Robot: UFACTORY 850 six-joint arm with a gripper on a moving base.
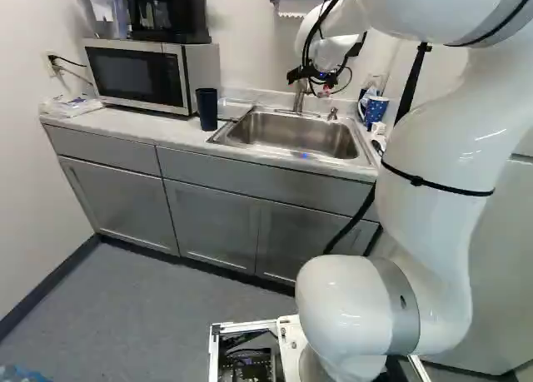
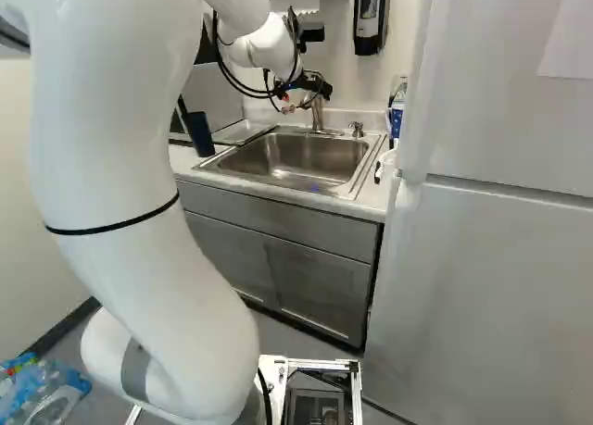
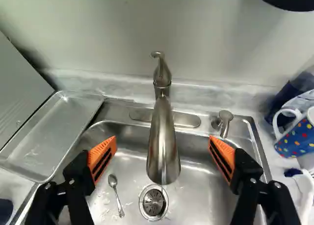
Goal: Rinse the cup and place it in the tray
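My gripper hangs over the back of the sink by the faucet. In the wrist view the gripper stands wide open, nothing gripped, its orange pads on either side of the faucet spout. A tall dark blue cup stands upright on the counter beside the sink, near the microwave; only its edge shows in the wrist view. The shallow metal tray lies beside the sink on the cup's side. A blue dotted mug stands on the sink's other side.
A spoon lies in the sink near the drain. Behind the sink are a soap pump and the wall. The microwave stands at the left, a large white fridge at the right. A dark dispenser hangs above.
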